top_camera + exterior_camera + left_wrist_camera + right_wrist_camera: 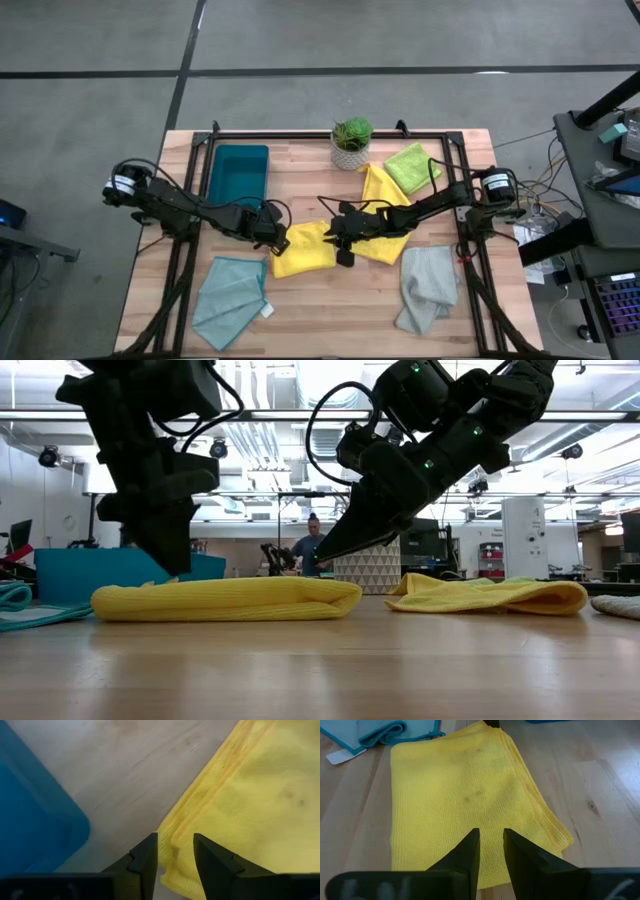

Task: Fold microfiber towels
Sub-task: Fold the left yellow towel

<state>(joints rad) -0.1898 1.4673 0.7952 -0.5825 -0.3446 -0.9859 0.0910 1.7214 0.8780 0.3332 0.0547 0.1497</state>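
Left pincer (280, 243) at folded yellow towel (303, 250) corner, lying crosswise

Folded yellow towel (455, 795): soft cloth with a fine ribbed weave, matt, its edge stitched. Second yellow towel (490, 594): the same matt, nubbly cloth. Teal towel (230, 297): thin cloth bearing a smooth white tag (340, 756). Table (330, 300): pale wooden planks, visible grain and knots, satin sheen. Tray (238, 172): rigid teal plastic, smooth. Left gripper (175, 865) and right gripper (491, 855): fingers of dark, matt plastic.
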